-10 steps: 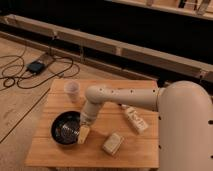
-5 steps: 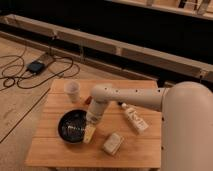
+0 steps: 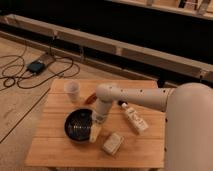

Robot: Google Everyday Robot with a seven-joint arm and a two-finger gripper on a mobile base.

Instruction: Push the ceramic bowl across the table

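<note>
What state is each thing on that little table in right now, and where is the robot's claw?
ceramic bowl: upright, open side up, front left of the table.
gripper: low at the bowl's right rim, touching or nearly so.
cup: upright, behind the bowl.
white bottle: lying on its side, right of the arm.
pale packet: lying flat near the front edge.
reddish item: lying flat beside the cup.

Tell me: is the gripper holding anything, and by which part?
Cannot tell. The gripper sits at the right rim of the ceramic bowl; whether it grips is unclear.
</note>
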